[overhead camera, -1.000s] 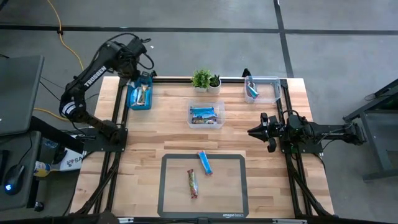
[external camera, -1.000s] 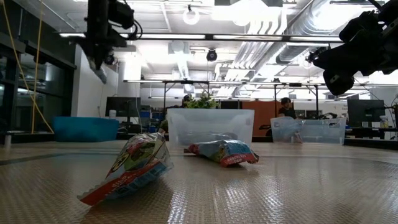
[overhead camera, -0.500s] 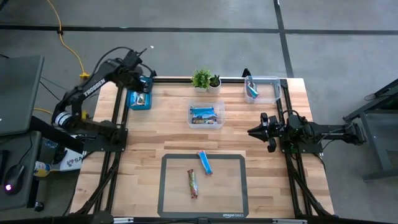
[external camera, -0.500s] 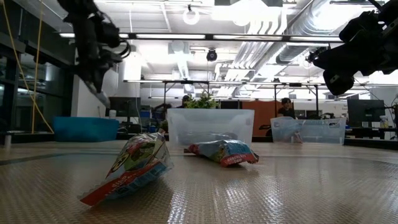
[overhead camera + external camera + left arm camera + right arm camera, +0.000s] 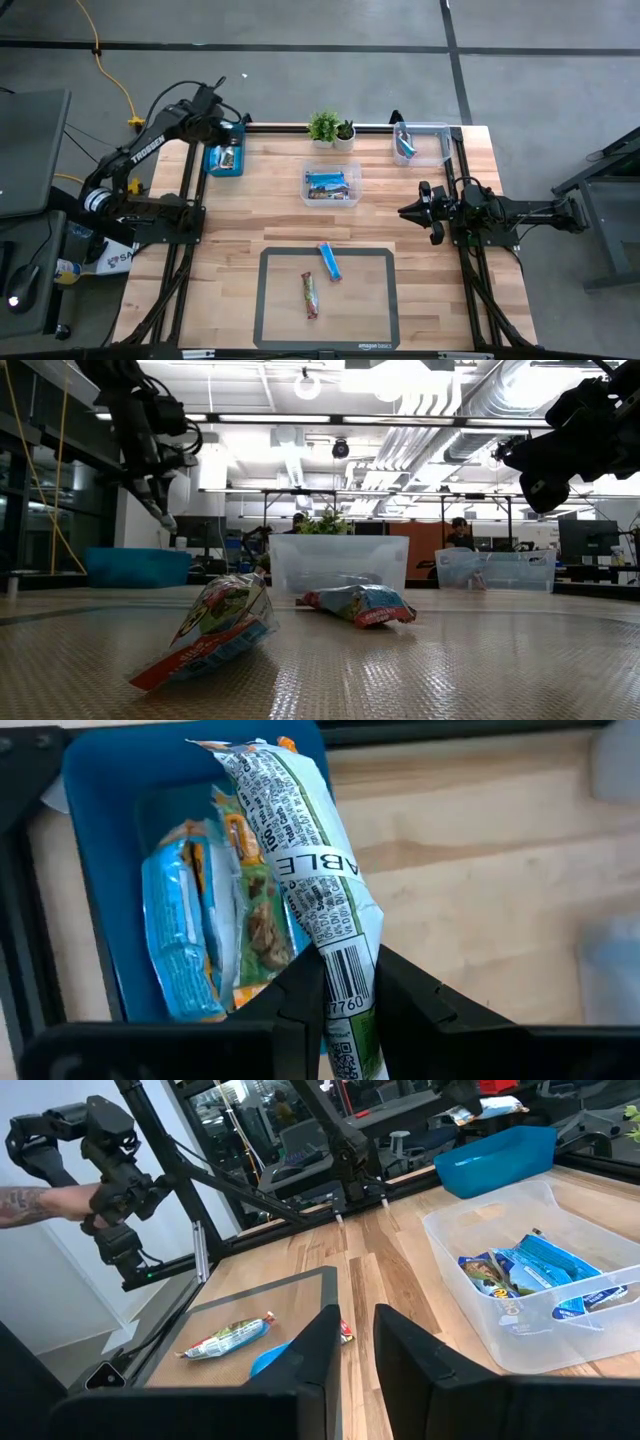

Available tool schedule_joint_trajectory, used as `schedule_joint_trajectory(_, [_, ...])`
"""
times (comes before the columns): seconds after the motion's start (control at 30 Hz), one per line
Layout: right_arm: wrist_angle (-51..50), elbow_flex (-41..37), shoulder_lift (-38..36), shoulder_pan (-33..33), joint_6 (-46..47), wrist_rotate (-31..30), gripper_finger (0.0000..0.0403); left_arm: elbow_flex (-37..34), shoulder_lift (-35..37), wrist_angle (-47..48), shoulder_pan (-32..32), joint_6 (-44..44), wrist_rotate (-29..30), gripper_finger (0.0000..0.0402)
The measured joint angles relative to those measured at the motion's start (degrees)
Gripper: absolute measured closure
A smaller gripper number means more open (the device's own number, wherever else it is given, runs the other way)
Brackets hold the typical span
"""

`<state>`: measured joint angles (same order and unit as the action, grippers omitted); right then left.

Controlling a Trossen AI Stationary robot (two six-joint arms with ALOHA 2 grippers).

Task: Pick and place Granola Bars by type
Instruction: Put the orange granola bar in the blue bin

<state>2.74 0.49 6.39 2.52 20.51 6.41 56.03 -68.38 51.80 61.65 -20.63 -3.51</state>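
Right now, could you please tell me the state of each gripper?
Left gripper: closed on a granola bar above the blue bin.
Right gripper: open a little, empty, waiting at the table's right side.

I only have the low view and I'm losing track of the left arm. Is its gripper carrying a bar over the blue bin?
Observer: Yes. The left gripper pinches one end of a white-and-green bar, hanging above the blue bin.
Operator: Anything already in that bin?
Observer: At least two bars lie in it: a light blue wrapper and one with orange.
Operator: What's left on the mat?
Observer: Two bars: a blue bar and a multicoloured bar, lying apart.
Operator: And the right arm?
Observer: The right gripper waits at the table's right side, holding nothing.
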Motion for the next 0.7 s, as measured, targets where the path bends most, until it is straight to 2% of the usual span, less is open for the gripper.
schedule_joint_trajectory(0.27, [0.0, 0.0, 0.0, 0.0, 0.0, 0.0, 0.0353, 0.0, -3.6, 0.6, -4.4, -10.4, 8.8, 0.0333])
schedule_joint_trajectory(0.43, [0.0, 0.0, 0.0, 0.0, 0.0, 0.0, 0.0354, 0.0, -6.3, 2.1, -5.5, -14.4, 9.6, 0.0333])
schedule_joint_trajectory(0.7, [0.0, 0.0, 0.0, 0.0, 0.0, 0.0, 0.0354, 0.0, -9.1, 2.4, -6.5, -16.6, 14.9, 0.0333])
